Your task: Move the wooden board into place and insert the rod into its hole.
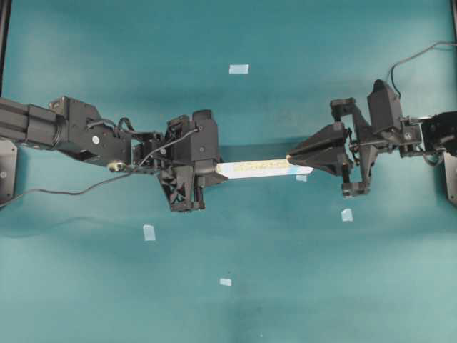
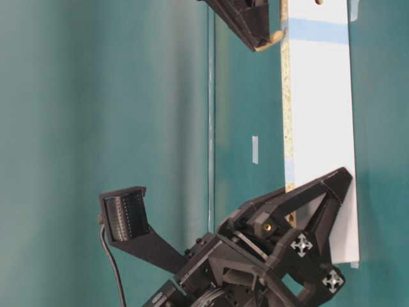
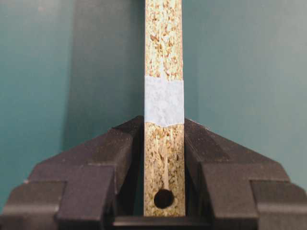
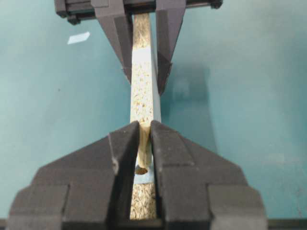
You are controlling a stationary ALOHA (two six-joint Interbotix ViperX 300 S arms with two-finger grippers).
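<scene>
While left jaws clamp the wooden board (image 3: 164, 72), right jaws pinch the rod (image 4: 143, 143) over the hole (image 4: 141, 170).

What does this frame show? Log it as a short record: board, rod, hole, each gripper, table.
board: wooden board standing on the table, on edge, chipboard edge up
left gripper: shut on the board's end
right gripper: shut on the rod
rod: pinched between the fingers, tip at the hole, not visibly seated
hole: in the chipboard edge, by the light blue patch
second hole: at the left-held end, empty
table: teal, several pale tape squares
</scene>
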